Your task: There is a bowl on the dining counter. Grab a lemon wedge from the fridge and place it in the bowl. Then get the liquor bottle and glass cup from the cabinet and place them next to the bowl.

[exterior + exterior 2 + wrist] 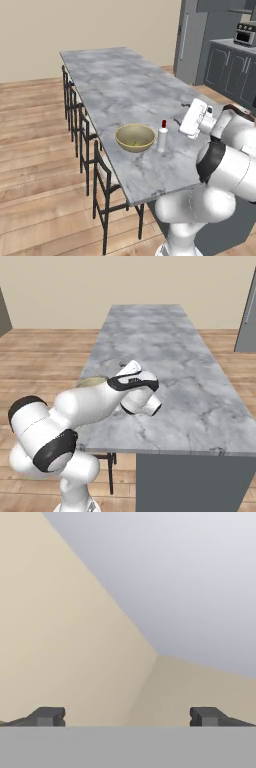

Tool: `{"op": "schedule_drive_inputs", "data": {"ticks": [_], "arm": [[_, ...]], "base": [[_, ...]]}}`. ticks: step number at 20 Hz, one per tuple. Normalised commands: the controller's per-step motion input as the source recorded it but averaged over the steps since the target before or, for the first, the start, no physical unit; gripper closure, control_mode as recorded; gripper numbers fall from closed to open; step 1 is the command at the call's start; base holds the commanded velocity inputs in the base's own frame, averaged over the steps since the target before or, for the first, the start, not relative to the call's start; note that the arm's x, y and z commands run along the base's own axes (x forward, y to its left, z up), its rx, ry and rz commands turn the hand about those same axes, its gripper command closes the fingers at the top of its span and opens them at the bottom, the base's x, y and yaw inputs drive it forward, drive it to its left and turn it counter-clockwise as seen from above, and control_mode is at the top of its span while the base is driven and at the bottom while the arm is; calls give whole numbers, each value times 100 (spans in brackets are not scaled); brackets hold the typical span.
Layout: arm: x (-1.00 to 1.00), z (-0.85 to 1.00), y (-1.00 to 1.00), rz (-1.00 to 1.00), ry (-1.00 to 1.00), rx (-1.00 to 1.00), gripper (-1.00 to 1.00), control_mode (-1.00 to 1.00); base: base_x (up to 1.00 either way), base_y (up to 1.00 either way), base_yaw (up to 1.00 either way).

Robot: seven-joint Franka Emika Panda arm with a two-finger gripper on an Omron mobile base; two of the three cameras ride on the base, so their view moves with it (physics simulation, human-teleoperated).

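the arm's white rounded shells and dark joint bands sit closest to both base cameras, rising beside the counter. in the hand view the gripper has its two dark fingertips standing wide apart with nothing between them, and it looks up at a beige wall corner and pale ceiling, so the hand is tilted away from the work.

judging progress: the bowl sits near the counter's near end, and a small pale-green bit lies inside it, likely the lemon wedge, though it is too small to be sure. the bottle stands upright just beside the bowl, apart from it. so the wedge and bottle steps look done. no cup can be made out by the bowl, so fetching it from the cabinet seems to be what is left.

the counter top is grey veined stone, smooth and long. the bowl is wide, shallow, dull olive-yellow and matte. the bottle is slim, whitish, narrow at the neck with a red cap. the fridge stands grey and flat-fronted off to the right of the counter.
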Motion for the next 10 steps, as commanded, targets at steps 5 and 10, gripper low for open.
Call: {"op": "schedule_drive_inputs", "data": {"ticks": [5, 10], "arm": [[-51, 94, 14, 0, 3, -9, -100, -100], [-36, 63, 14, 0, 27, -13, -100, -100]], "base": [[0, 0, 0], [0, 0, 0]]}}
